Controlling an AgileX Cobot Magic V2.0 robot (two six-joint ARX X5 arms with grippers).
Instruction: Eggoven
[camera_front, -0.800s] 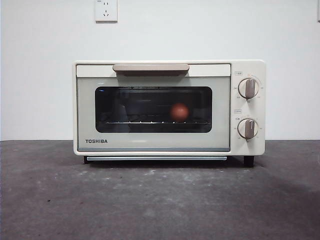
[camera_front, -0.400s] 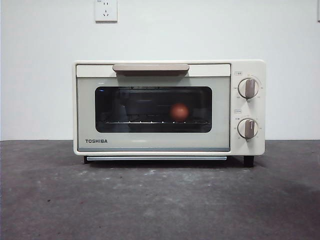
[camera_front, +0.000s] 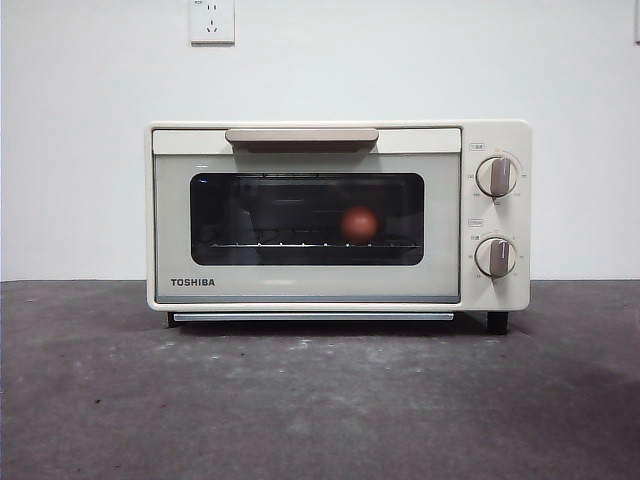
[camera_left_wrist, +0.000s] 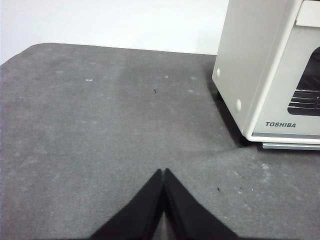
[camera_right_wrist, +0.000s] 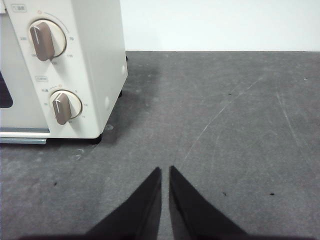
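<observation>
The cream Toshiba toaster oven (camera_front: 305, 285) stands in the middle of the front view with its door closed. The reddish-brown egg (camera_front: 359, 224) sits on the rack inside, behind the dark glass. The tan handle (camera_front: 301, 135) runs along the top of the door, and two knobs (camera_front: 496, 177) are at the right. My left gripper (camera_left_wrist: 163, 172) is shut and empty over the table, off the oven's (camera_left_wrist: 260, 75) logo side. My right gripper (camera_right_wrist: 165, 171) is shut and empty off the oven's (camera_right_wrist: 95, 65) knob side. Neither gripper shows in the front view.
A dark grey mat (camera_front: 320, 400) covers the table in front of the oven. A white wall with a power socket (camera_front: 212, 20) stands behind it.
</observation>
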